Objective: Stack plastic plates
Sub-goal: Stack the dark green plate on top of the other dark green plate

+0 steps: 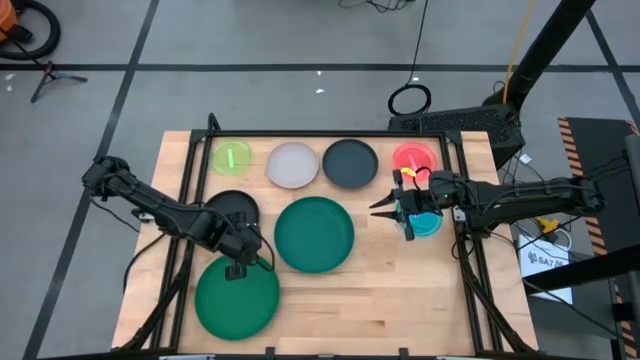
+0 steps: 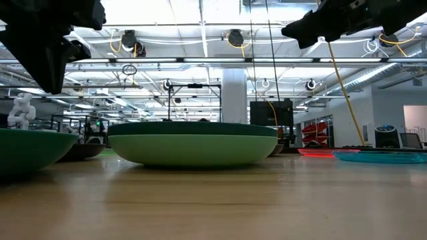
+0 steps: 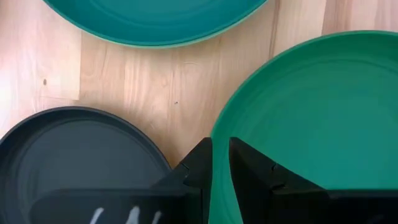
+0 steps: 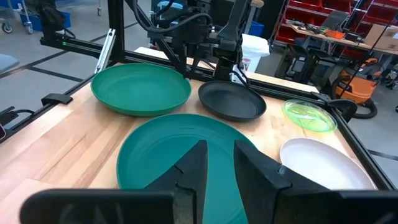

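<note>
Green, the nearest large plate point(image 1: 236, 297) lies at the bench's point(image 1: 400, 300) near left, overhung by the left end effector point(image 1: 238, 270), empty and narrowly parted, apparently poised for its rim. Rightward, the similarly narrow, empty right end effector point(image 1: 383, 208) faces the central two-plate stack point(image 1: 314, 234). Smaller plates point(image 1: 292, 164) are ranged along the far edge.

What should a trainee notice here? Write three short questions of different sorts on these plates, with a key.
1. True or false: the left end effector hovers over the small translucent red plate.
2. Which plate lies between the small translucent lime round plastic plate and the medium dark grey round plastic plate? A black, B white, C cyan.
3. Fill in: the large dark green round plastic plate at the table's middle sits on a ____ plate.
Key: 1 false, it is at the rim of the other large green plate; 2 B, the white plate; 3 mint.
</note>
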You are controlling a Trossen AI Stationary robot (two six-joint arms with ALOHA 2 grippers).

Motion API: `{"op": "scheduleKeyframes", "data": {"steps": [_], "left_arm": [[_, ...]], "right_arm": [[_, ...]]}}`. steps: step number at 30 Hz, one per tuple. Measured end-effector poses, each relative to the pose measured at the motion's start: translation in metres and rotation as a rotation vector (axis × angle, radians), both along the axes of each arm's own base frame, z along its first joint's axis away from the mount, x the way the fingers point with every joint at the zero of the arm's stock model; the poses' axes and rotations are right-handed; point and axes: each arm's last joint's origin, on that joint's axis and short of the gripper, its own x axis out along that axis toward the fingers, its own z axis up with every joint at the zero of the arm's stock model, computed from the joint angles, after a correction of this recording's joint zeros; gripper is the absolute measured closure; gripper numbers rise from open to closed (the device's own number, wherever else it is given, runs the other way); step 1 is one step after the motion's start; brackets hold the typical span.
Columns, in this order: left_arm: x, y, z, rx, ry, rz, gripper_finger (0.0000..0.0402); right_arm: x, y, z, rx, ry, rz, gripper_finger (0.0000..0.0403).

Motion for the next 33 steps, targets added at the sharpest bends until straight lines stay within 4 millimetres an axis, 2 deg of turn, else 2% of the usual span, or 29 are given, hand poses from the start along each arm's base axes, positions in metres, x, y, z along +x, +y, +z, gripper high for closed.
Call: {"op": "scheduleKeyframes", "data": {"steps": [5,14,17,33], "left_arm": [[0.000,-0.001,0.000,-0.015,0.011,-0.039,0.0325],[0.000,-0.001,0.000,-0.010,0.008,-0.034,0.0199],[0.000,0.000,0.000,0.015,-0.003,-0.035,0.0169],[0.014,-0.007,-0.031,0.067,0.116,-0.137,0.0158]], "right_arm": [[0.000,0.000,-0.001,0.001,0.010,0.000,0.0331],[0.000,0.000,-0.001,0.001,0.010,0.000,0.0331],[0.000,0.000,-0.001,0.001,0.010,0.000,0.0331],[0.000,0.000,-0.001,-0.008,0.012,0.002,0.0331]]}}
